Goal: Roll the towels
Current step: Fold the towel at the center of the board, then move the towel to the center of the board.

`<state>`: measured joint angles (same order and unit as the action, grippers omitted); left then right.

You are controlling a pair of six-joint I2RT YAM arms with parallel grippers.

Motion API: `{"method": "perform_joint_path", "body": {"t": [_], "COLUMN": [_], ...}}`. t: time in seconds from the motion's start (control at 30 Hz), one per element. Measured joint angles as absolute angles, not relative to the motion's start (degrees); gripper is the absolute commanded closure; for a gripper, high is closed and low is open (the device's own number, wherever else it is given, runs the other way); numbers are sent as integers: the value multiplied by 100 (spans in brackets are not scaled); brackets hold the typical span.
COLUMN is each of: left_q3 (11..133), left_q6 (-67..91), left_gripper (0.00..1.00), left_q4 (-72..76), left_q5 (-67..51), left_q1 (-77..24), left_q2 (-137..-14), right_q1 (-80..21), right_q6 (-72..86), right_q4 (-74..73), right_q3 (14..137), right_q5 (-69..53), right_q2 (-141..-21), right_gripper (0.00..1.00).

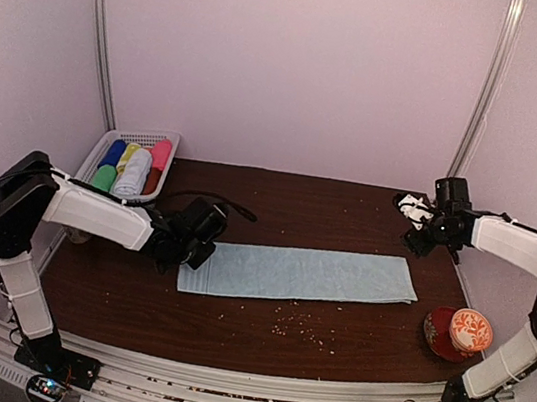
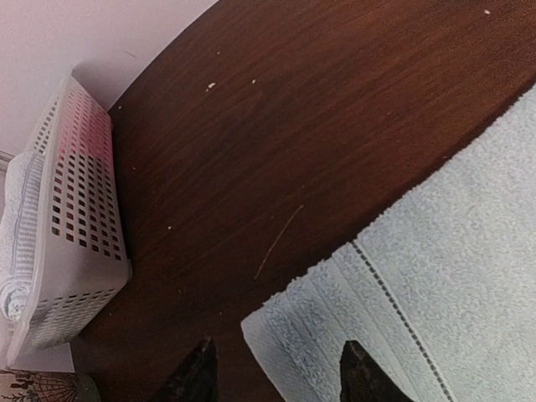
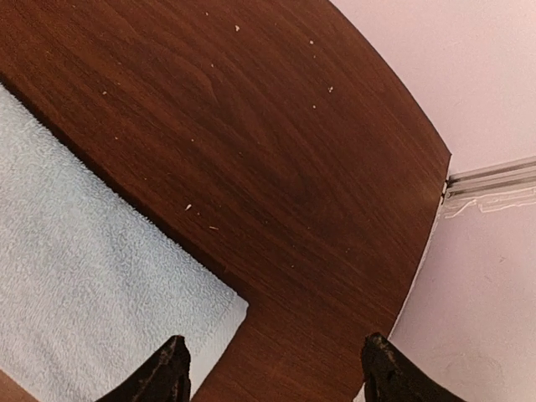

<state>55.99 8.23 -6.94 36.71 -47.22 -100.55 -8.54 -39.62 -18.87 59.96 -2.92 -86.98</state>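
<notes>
One pale light-blue towel [image 1: 298, 273] lies flat and unrolled across the middle of the brown table [image 1: 298, 206]. My left gripper [image 1: 196, 251] hovers low at its left end. In the left wrist view the left gripper [image 2: 279, 345] is open, and the towel's hemmed corner [image 2: 285, 327] lies between the dark fingertips [image 2: 201, 368], ungripped. My right gripper [image 1: 419, 234] hangs above the table just behind the towel's right end. It [image 3: 276, 339] is open, with the towel's corner [image 3: 209, 310] by its left fingertip [image 3: 172, 368] and bare wood under the gap.
A white perforated basket [image 1: 147, 134] holding several coloured rolls stands at the back left, also showing in the left wrist view [image 2: 84, 209]. A red-and-orange bowl [image 1: 456, 333] sits at the front right. Crumbs [image 1: 300, 325] lie scattered in front of the towel. The table's right edge [image 3: 423, 251] meets the wall.
</notes>
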Motion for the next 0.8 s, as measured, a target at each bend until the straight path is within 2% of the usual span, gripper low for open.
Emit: {"method": "perform_joint_path", "body": {"t": [0.27,0.8], "left_q3": [5758,6427], "left_q6": [746,609], "left_gripper": [51,54], "left_q4": [-762,-915], "left_q5": [3730,4018], "left_q1": [-4292,-4034], "left_q2": [-10403,-11393], "right_q1": [-980,-1026], "right_q6": [-3269,-2998], "right_q4": [-1422,-1181], "right_q3": [5983,5894], "right_q5": [290,1236], "right_q2": [-9684,-10420], "right_gripper": [31,31]}}
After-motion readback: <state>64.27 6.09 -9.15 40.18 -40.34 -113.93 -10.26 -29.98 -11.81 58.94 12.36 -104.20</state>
